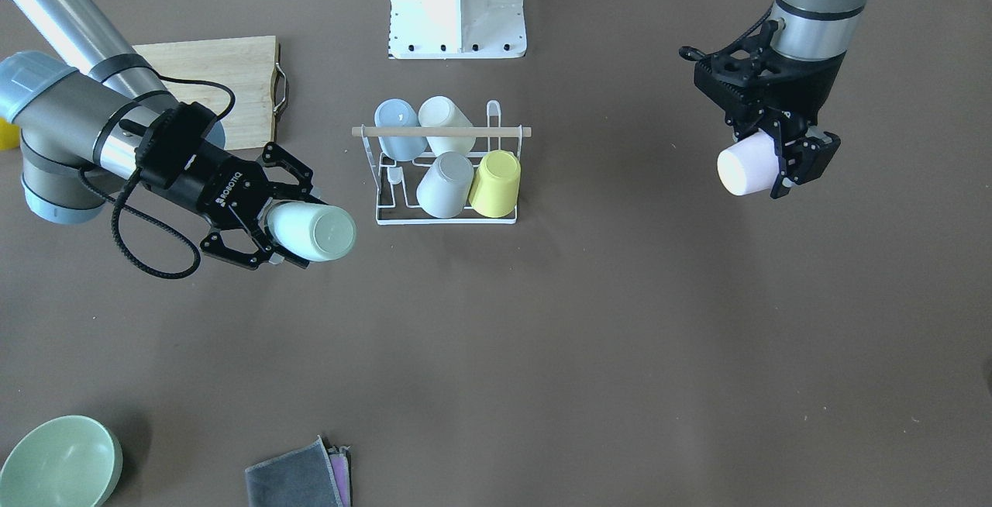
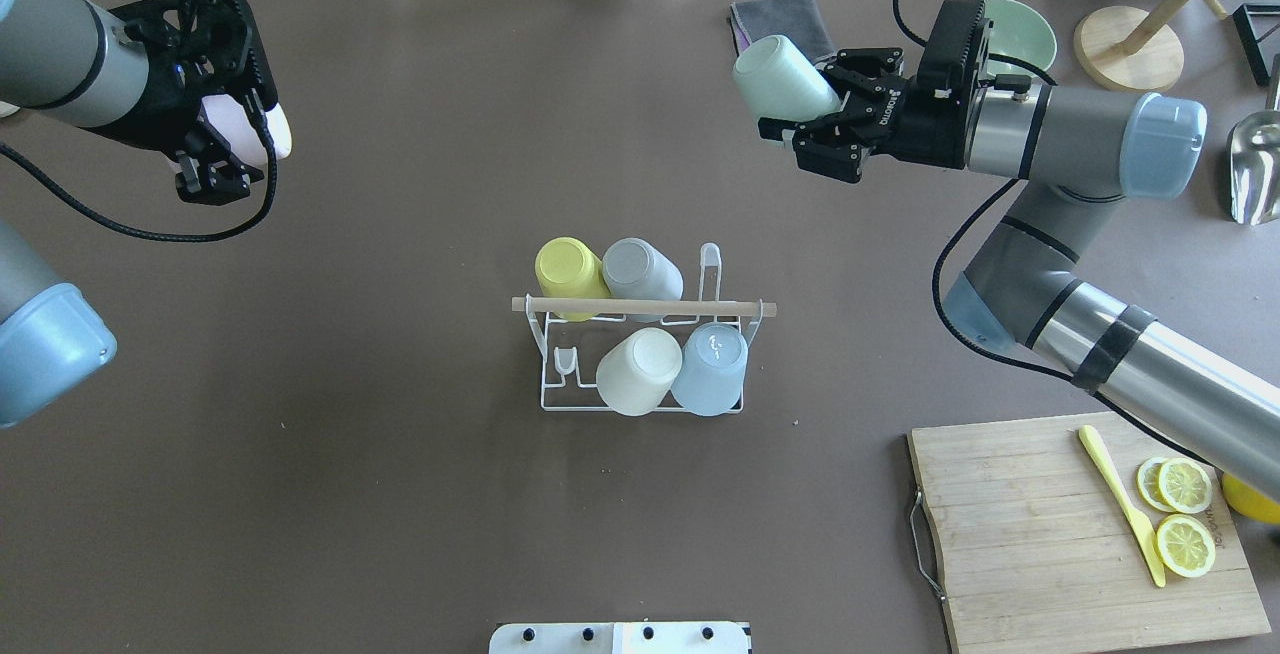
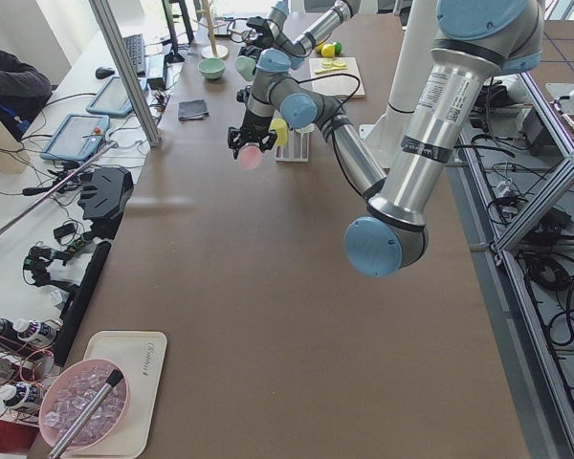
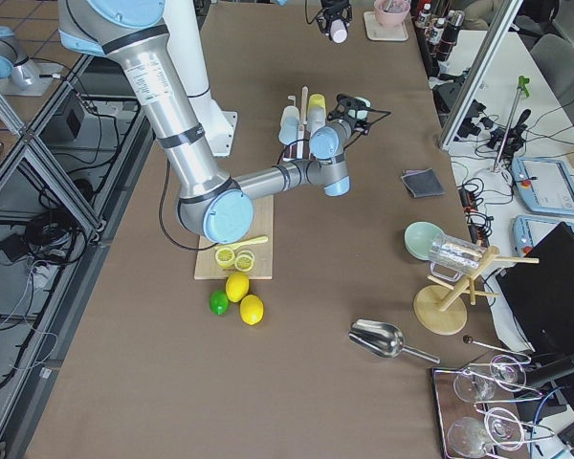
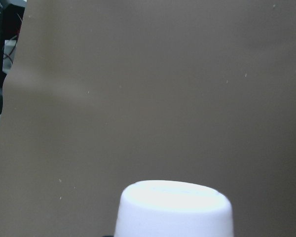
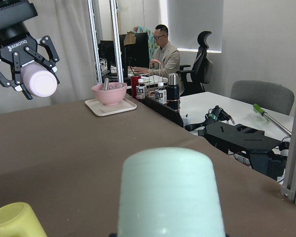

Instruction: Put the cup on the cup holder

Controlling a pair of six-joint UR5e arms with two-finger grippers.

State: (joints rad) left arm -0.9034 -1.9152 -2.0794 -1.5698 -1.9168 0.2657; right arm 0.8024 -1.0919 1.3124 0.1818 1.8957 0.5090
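The cup holder (image 2: 640, 307) is standing in the middle of the brown table (image 2: 400, 484), carrying four cups (image 2: 640, 384). My left gripper (image 1: 763, 162) is squeezing a pink cup (image 1: 740, 170) up in the air, and my right gripper (image 1: 283, 222) is squeezing a pale green cup (image 1: 318, 232). My right wrist view is showing the room: a man (image 6: 164, 52) sitting far behind a pink bowl (image 6: 108, 92).

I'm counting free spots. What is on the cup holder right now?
The cup holder carries four upside-down cups: yellow cup, grey cup, cream cup, blue cup. A bare prong shows beside the cream cup, another beside the grey cup. The prongs under the cups are covered.
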